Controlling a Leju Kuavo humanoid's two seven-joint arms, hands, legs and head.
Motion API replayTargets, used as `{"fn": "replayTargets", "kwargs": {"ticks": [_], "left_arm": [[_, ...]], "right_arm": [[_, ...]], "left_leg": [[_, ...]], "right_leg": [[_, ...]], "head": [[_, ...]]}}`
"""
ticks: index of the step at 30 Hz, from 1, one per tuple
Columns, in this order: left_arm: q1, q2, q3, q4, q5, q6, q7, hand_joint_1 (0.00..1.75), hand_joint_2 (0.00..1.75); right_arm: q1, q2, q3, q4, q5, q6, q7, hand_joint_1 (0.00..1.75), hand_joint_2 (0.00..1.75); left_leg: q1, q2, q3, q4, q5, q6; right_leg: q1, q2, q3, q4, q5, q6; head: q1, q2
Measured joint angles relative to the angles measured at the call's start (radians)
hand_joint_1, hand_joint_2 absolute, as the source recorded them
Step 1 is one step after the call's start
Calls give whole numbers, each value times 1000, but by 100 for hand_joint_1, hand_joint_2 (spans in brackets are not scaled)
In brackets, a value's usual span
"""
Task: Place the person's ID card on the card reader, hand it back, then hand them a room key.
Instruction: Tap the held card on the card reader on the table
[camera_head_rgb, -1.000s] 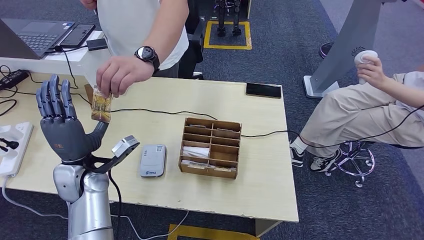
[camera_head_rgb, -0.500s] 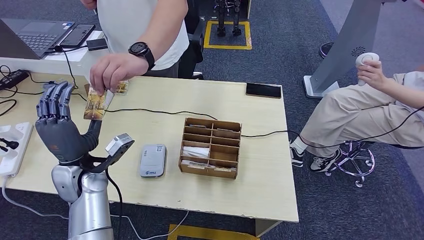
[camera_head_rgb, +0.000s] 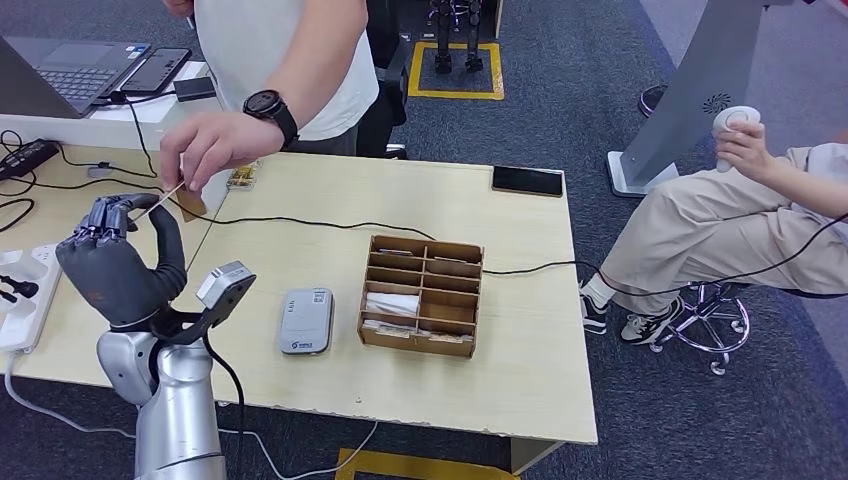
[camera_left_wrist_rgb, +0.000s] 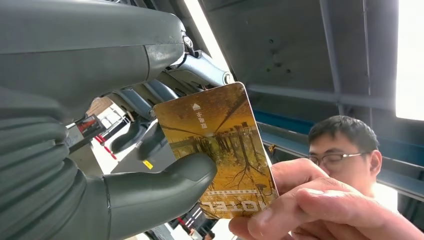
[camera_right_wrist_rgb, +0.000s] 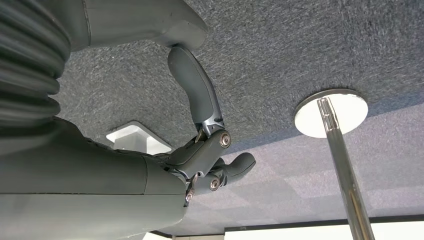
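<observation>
Two hands meet on one card over the bench's (camera_head_rgb: 520, 400) far-left part. Head view: left hand (camera_head_rgb: 115, 262) raised, fingers curled over, thumb up, pinching the ID card (camera_head_rgb: 183, 200); card seen nearly edge-on, tilted. Person's hand (camera_head_rgb: 210, 148) with a dark watch also pinches the card from the far side. Card reader (camera_head_rgb: 306, 320), grey and flat, lies on the bench just right of the left hand, nothing on it. Cardboard organizer (camera_head_rgb: 422, 295) sits right of the reader, close but apart; white cards in its near-left compartments. Black cable (camera_head_rgb: 300, 222) runs across the bench behind the reader and box. Black phone (camera_head_rgb: 527, 181) at the bench's far-right edge. Small item (camera_head_rgb: 241, 177) on the bench behind the person's hand, too small to tell. Seated person (camera_head_rgb: 745, 200) well right of the bench, holding a white device.

Left wrist view: golden card (camera_left_wrist_rgb: 217, 150) with "HOTEL" print, thumb (camera_left_wrist_rgb: 165, 187) pressed on its face, darker fingers behind it; person's fingers (camera_left_wrist_rgb: 310, 210) grip the card's other end.

Right wrist view: right hand (camera_right_wrist_rgb: 205, 150) hangs over grey carpet, fingers loosely curled, holding nothing; chrome pole (camera_right_wrist_rgb: 340, 160) with round base nearby.
</observation>
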Motion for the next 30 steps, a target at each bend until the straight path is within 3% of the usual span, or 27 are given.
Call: {"fn": "replayTargets", "kwargs": {"ticks": [14,30], "left_arm": [[0,0,5,-16,-9,0,0,175,175],[21,-3,104,65,-176,0,54,175,175]], "right_arm": [[0,0,0,0,1,0,3,0,175],[-2,0,0,6,-26,0,27,0,175]], "left_leg": [[0,0,0,0,0,0],[0,0,-1,0,0,0]], "right_leg": [[0,0,0,0,0,0],[0,0,0,0,0,0]], "head": [[0,0],[0,0]]}}
